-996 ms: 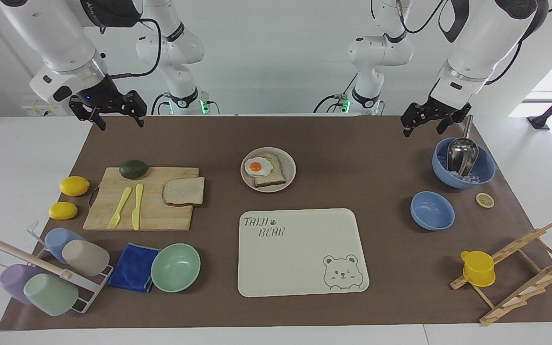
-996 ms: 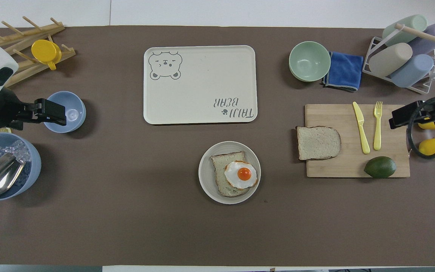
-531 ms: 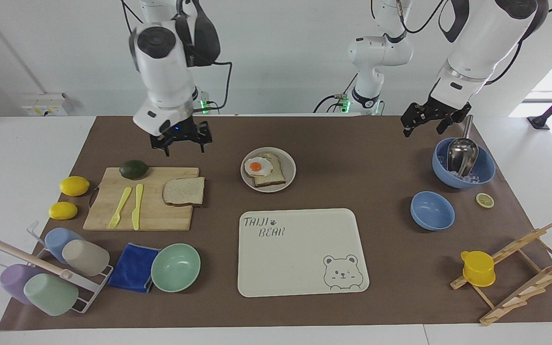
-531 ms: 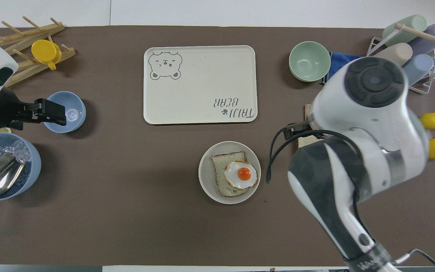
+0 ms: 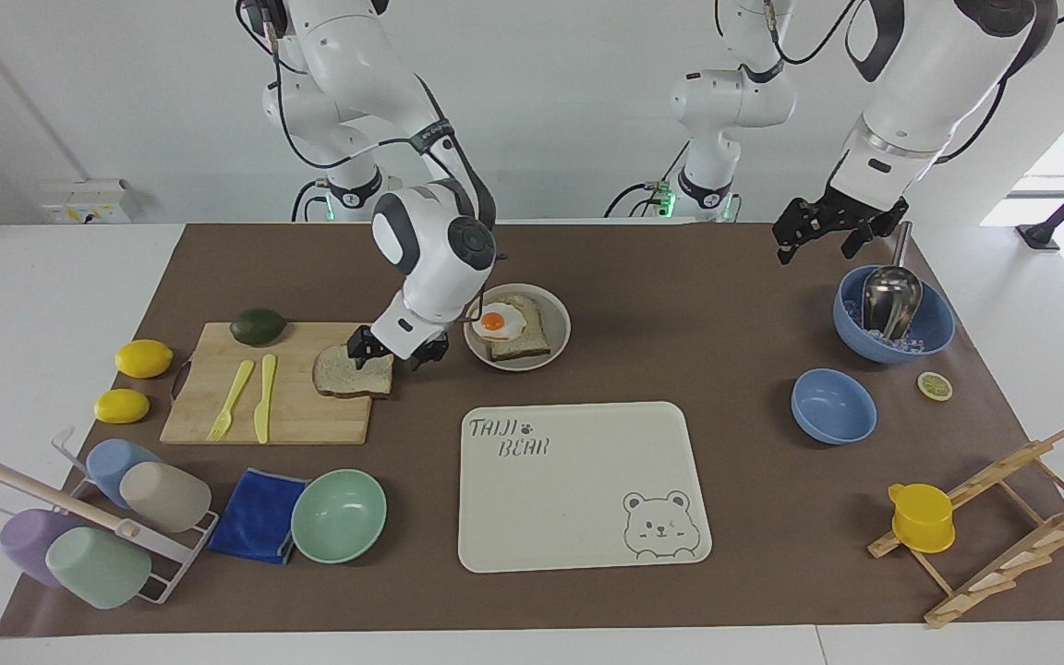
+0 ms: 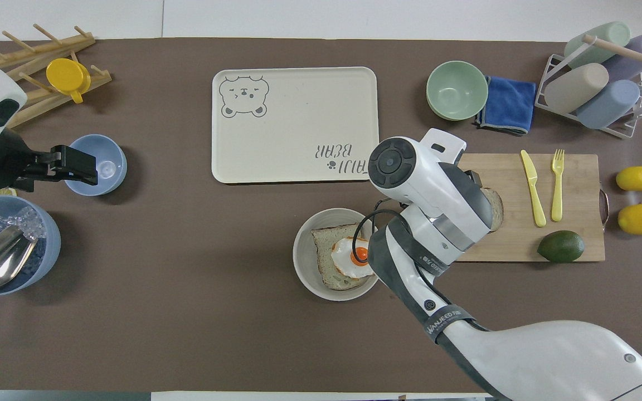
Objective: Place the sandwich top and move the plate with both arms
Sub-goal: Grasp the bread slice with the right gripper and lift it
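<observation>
One right gripper (image 5: pixel 396 352), fingers apart, is hanging over sandwich top (image 5: pixel 347 374) edge, maybe touching; plate (image 5: pixel 558 344) lying at three o'clock; left gripper (image 5: pixel 826 228) waiting, open.

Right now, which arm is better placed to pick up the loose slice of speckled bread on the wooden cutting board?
Right. The right gripper hangs open over the loose bread slice. The left gripper waits over the table's other end, near the large blue bowl.

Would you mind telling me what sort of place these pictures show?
Most likely a robotics lab staged as a kitchen table: two white arms mounted at one edge, a brown mat bearing a wooden cutting board with bread, a plate holding an egg-topped slice, and a cup rack.
</observation>
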Controlling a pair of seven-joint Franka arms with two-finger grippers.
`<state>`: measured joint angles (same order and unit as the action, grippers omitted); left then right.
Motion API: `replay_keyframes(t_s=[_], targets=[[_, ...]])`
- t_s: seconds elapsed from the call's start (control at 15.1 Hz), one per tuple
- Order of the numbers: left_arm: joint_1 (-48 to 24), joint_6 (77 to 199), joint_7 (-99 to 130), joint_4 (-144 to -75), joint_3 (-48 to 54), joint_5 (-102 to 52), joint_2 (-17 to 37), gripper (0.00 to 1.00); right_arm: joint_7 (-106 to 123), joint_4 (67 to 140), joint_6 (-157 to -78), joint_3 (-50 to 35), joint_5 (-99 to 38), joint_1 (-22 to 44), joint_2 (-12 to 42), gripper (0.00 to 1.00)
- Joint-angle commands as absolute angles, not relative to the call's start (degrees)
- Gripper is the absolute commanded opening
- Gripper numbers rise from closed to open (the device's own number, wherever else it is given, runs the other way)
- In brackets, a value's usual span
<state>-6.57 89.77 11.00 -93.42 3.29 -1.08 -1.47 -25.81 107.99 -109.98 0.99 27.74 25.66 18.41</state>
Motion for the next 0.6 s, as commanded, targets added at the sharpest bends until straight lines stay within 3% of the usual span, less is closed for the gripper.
replay_keyframes(t_s=[0.0,0.53], targets=[[-6.2,90.2,10.9,-95.4,3.6,-0.1,-3.3,1.0,-27.9,112.2,-113.3,0.9,29.4,25.8,16.7,1.0],[-6.2,90.2,10.9,-95.4,3.6,-0.1,-3.3,1.0,-28.4,117.0,-116.9,0.9,31.0,25.0,16.2,1.0]])
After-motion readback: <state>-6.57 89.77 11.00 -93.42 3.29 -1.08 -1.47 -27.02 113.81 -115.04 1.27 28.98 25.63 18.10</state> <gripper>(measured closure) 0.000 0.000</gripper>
